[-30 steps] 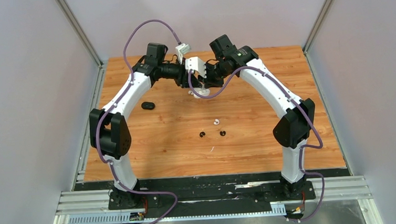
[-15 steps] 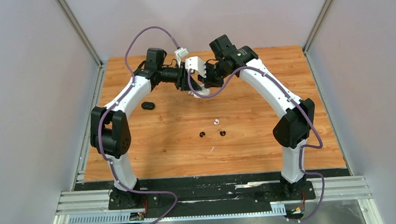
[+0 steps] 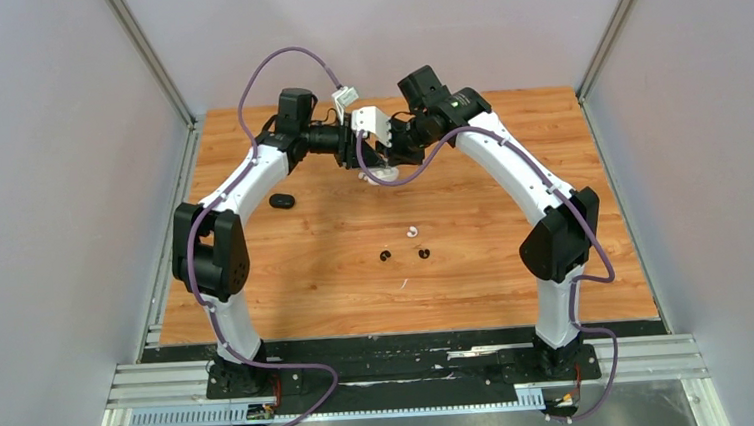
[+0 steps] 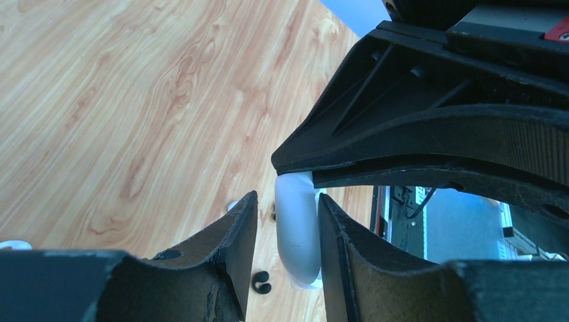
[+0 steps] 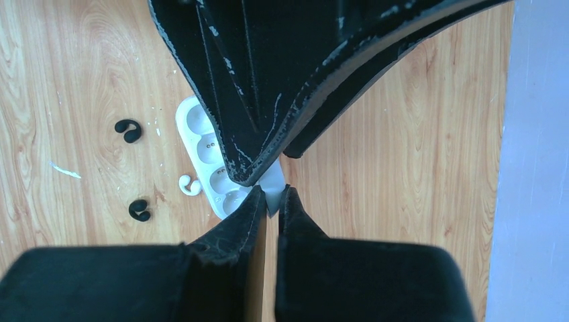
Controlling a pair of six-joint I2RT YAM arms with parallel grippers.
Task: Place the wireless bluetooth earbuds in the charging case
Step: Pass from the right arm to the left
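Pale lilac walls close in a wood-grain tabletop that is bare apart from a few small pieces. Both arms reach to the middle of the far edge and meet over the white charging case. It is open, its wells face up and look empty, and its long axis seems to run roughly left to right.

The right gripper is pinched tight on a thin white edge, probably the lid. The left gripper straddles the case with its fingers apart, and a sliver of wood shows on one side.

The loose buds lie from the case toward the near edge, at mid-table. One white earbud is closest, and two black earbuds sit side by side just beyond it. I cannot find a second white one.

They sit slightly toward the right edge, so the right arm looks a little nearer. Either gripper would have to let go first. A black case rests near the left edge.
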